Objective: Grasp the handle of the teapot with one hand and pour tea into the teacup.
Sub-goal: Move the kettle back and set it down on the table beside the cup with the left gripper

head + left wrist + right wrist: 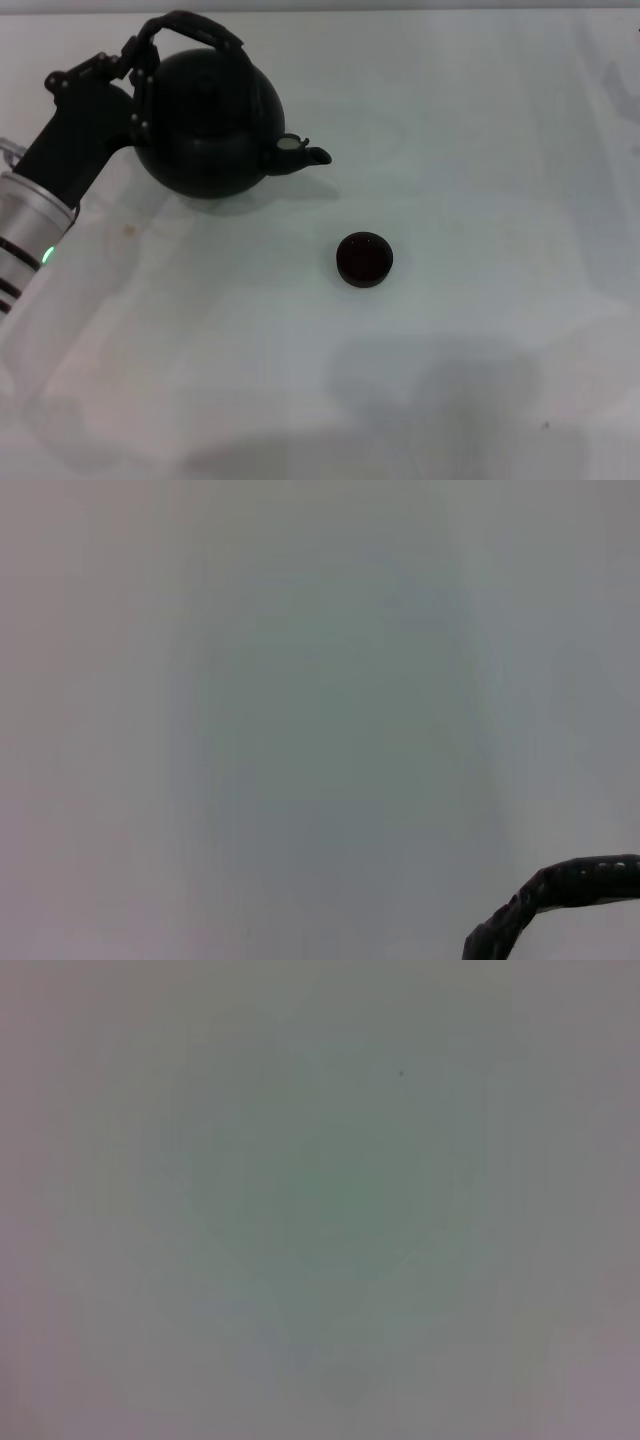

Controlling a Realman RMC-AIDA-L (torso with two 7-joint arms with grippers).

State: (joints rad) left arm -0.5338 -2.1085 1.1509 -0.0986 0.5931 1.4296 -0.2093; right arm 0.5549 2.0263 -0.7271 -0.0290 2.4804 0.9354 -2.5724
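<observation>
In the head view the large round black teapot point(210, 125) is at the far left of the white table point(480, 150), with its short spout point(305, 155) pointing right. Its arched handle point(195, 25) loops over the top. My left gripper point(140, 70) is shut on the handle's left end, beside the pot's body. The small dark teacup point(364, 259) stands upright to the right of the pot and nearer to me, apart from the spout. A dark curved piece of the handle point(560, 888) shows in the left wrist view. My right gripper is out of view.
The right wrist view shows only bare pale surface. My left arm point(40, 230) reaches in from the left edge of the head view.
</observation>
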